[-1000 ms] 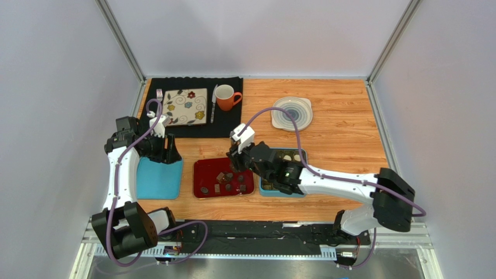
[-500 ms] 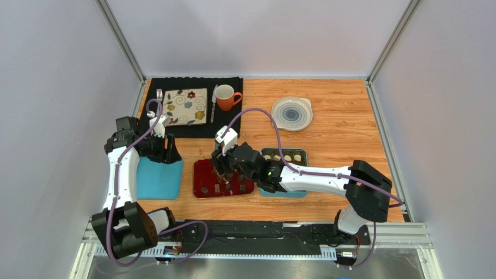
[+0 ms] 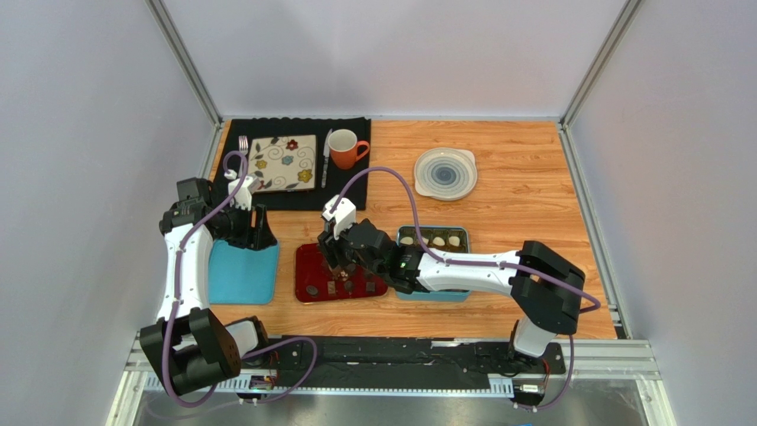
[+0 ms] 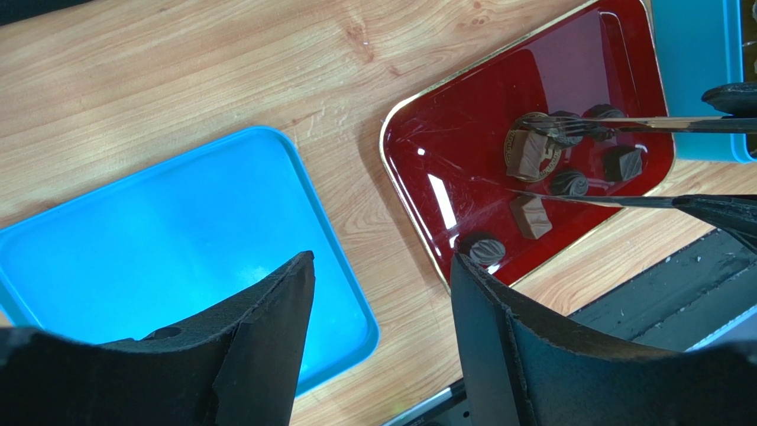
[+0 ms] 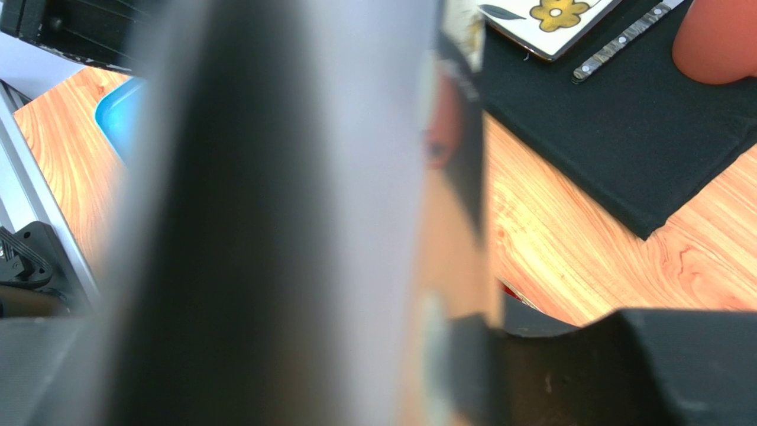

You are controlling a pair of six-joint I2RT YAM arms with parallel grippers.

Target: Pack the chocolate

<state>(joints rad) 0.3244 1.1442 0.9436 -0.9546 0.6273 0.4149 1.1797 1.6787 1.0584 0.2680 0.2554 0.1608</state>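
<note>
Currently most of the chocolate (image 4: pixel 569 184) lies loose on the red tray (image 4: pixel 444 151). You have six or seven brown pieces there, round, oval and square, mostly in the half nearer the teal box (image 3: pixel 442 296). A few pale bonbons (image 3: pixel 426 240) sit in the far row of that box's brown insert. Your right arm crosses the rest of the box, so I cannot tell what the other cells hold.

Your right gripper (image 3: pixel 337 266) is low over the red tray. In the left wrist view, two thin metal blades (image 4: pixel 622 125) reach out from its black fingers (image 4: pixel 736 96). They stand apart, one on either side of a square brown piece (image 4: pixel 531 153) on the tray's round gold emblem. The upper blade's forked tip overlaps that piece's edge. The lower blade stops just beside it with a sliver of red between, so nothing is clamped. The right wrist view helps you little, because a blurred grey and dark shape fills most of it.

Your left gripper (image 4: pixel 382 262) hangs with its fingers spread wide and nothing between them, above the corner of the blue tray (image 4: pixel 160 240) that lies beside the red one. The two trays lie near each other without touching on the wooden table (image 3: pixel 524 204).

Farther back you have a black cloth (image 3: pixel 293 200) carrying a patterned square plate (image 3: pixel 282 163), a fork (image 3: pixel 242 145), a knife (image 3: pixel 326 161) and an orange mug (image 3: pixel 345 149). A round pale dish (image 3: pixel 445 173) sits off to the right.
</note>
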